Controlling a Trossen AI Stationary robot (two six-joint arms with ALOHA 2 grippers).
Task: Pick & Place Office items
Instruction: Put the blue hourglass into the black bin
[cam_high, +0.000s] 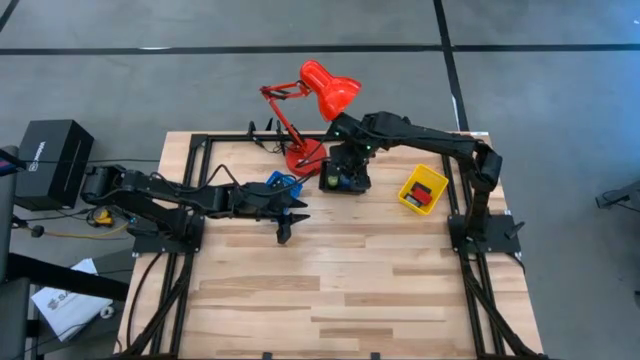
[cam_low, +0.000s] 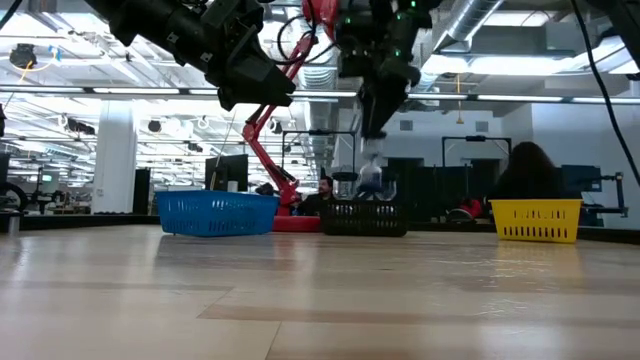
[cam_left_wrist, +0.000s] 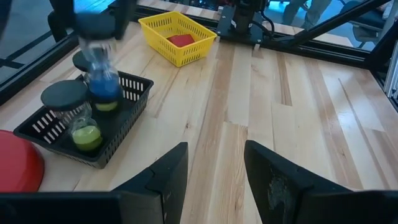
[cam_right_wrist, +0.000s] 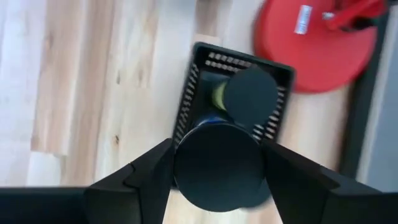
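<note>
My right gripper (cam_right_wrist: 216, 146) is shut on a clear jar with a black round lid (cam_right_wrist: 217, 167) and blue contents (cam_left_wrist: 102, 84), right over the black bin (cam_right_wrist: 186, 106). A second black-lidded jar (cam_left_wrist: 67, 102) with green contents stands upright in that bin. The red block (cam_high: 425, 192) lies in the yellow bin (cam_high: 408, 196). My left gripper (cam_left_wrist: 214, 149) is open and holds nothing. It hovers over bare table (cam_high: 285, 228), near the blue bin (cam_high: 280, 183). My right gripper pinches the jar's black lid (cam_right_wrist: 186, 155) between its two fingers, one on each side of the rim. The fingers come from above, pointing down. The jar (cam_low: 370, 175) hangs upright below them, over the black bin (cam_low: 365, 215).
The red desk lamp's base (cam_high: 303, 155) stands just left of the black bin, and its arm and shade (cam_high: 330, 88) reach toward the far edge. A black metal frame (cam_high: 190, 190) runs around the table. Bare wood (cam_high: 350, 280) fills the near half.
</note>
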